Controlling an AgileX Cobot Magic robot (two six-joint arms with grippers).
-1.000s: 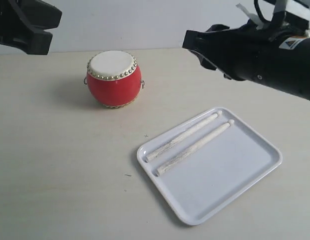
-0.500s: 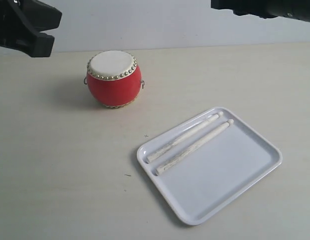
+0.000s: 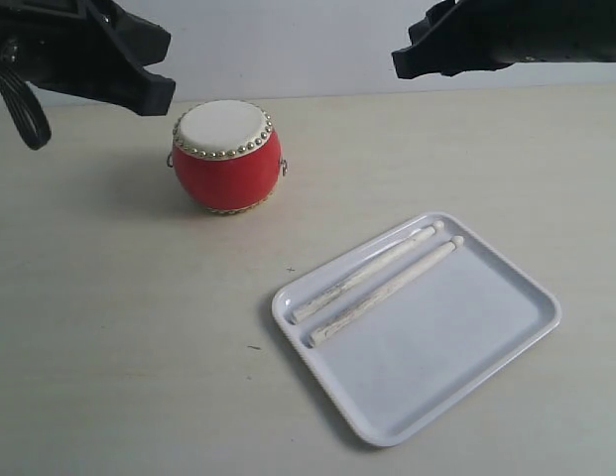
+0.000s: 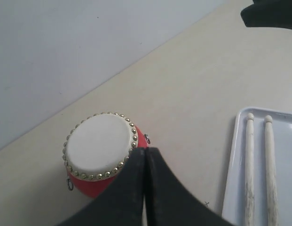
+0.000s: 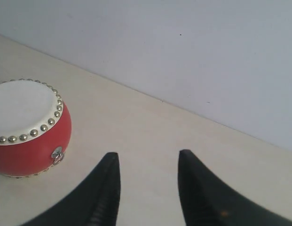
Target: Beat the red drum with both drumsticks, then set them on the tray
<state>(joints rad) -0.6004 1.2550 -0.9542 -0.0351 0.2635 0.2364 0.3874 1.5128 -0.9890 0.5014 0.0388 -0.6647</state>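
While both drumsticks (image 3: 385, 291) lie side by side in the tray (image 3: 456, 337), with the left pincer (image 4: 145, 153) shut and right pincer (image 5: 148, 160) open, both empty, placing looks finished; only retreat remains.

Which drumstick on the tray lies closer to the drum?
The drumstick beside the tray rim facing the red drum; the other drumstick lies toward the tray's middle.

Both drumsticks (image 3: 385, 291) lie side by side in the tray (image 3: 456, 342), red drum (image 3: 226, 169) apart.
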